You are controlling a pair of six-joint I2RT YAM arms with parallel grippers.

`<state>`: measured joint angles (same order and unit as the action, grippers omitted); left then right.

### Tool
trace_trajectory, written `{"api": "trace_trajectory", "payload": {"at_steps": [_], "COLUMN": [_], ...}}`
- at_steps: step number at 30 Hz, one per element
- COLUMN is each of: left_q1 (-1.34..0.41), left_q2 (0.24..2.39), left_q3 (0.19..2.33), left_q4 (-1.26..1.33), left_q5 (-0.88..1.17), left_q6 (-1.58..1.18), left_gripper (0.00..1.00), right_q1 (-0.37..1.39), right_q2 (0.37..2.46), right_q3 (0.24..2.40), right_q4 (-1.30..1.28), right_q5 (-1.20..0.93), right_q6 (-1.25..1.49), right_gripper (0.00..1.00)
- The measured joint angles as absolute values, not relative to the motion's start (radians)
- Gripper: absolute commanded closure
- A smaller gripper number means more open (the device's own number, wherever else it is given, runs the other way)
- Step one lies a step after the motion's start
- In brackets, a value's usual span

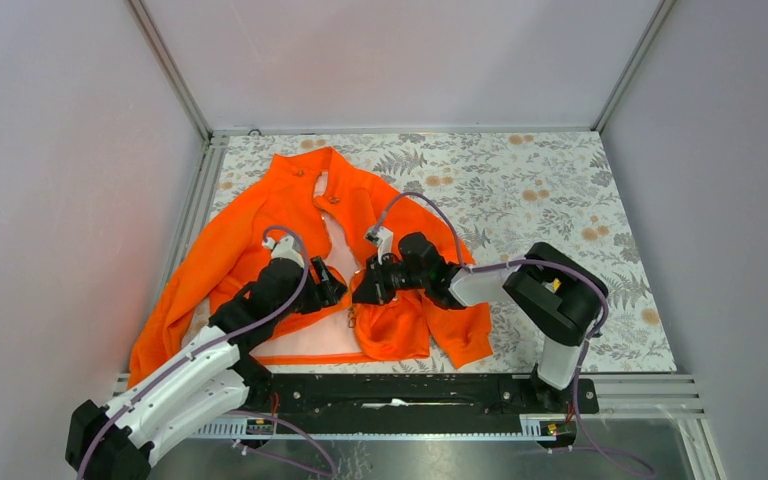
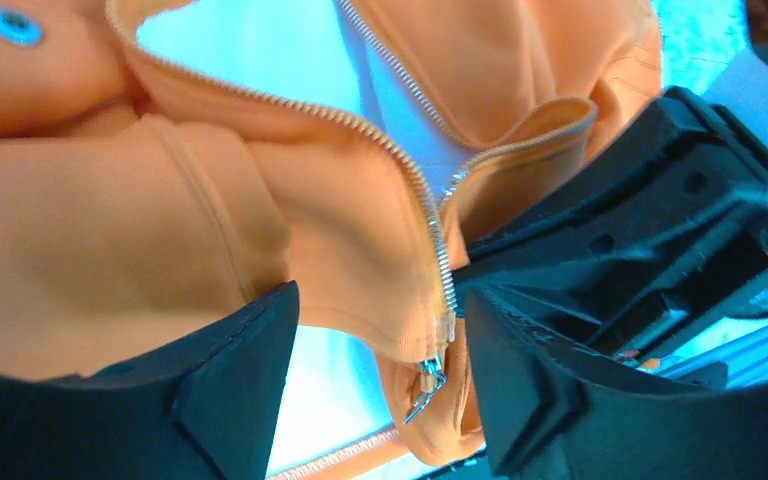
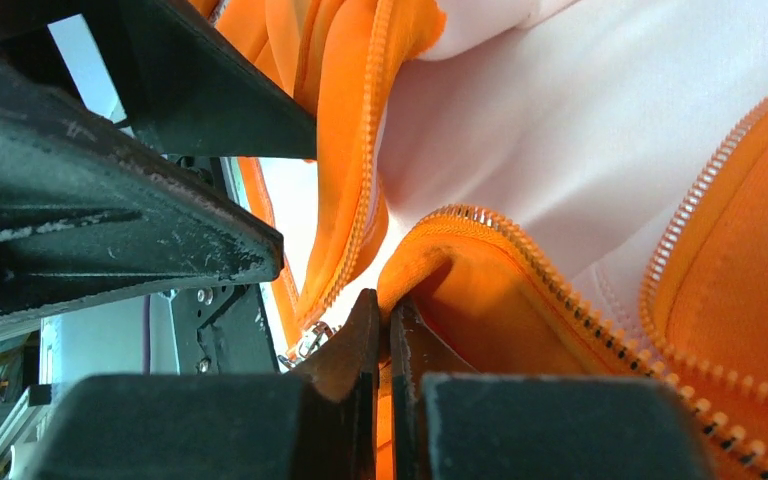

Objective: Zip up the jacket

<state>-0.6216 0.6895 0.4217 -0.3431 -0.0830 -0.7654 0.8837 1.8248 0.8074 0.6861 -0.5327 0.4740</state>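
The orange jacket (image 1: 260,215) lies open on the left half of the table, pale lining showing. My left gripper (image 1: 328,287) is open and hovers at the lower front opening. In the left wrist view its fingers (image 2: 230,390) stand wide apart, with the zipper's metal slider (image 2: 428,383) hanging at the bottom of one tooth row between them, untouched. My right gripper (image 1: 368,288) is shut on the jacket's other front edge (image 3: 430,265), pinching the hem fabric. The slider (image 3: 309,341) shows just left of its fingertips. The jacket fills both wrist views (image 2: 110,230).
The floral table cover (image 1: 540,190) stretches to the right of the jacket. Metal frame rails run along the left side (image 1: 195,200) and the near edge (image 1: 410,392). Grey walls enclose the table. The two grippers are very close together.
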Motion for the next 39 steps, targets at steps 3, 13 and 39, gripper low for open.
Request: {"api": "trace_trajectory", "payload": {"at_steps": [3,13,39], "left_q1": [-0.622,-0.622,-0.622], "left_q2": [0.739,0.682,0.782], "left_q3": [0.455,0.4,0.375], "left_q4": [-0.402,-0.427,-0.314], "left_q5": [-0.083,0.028,-0.031], "left_q6": [-0.85,-1.123,-1.197], "left_gripper": [0.29,0.43,0.73], "right_q1": [0.884,0.884,0.884], "right_q2": [1.802,1.711,1.646], "right_q3": [0.78,0.711,0.669], "right_q4": [0.687,0.687,0.694], "right_q5": [-0.531,-0.498,-0.482], "right_q6": [0.474,0.467,0.466], "right_gripper": [1.0,1.0,1.0]}}
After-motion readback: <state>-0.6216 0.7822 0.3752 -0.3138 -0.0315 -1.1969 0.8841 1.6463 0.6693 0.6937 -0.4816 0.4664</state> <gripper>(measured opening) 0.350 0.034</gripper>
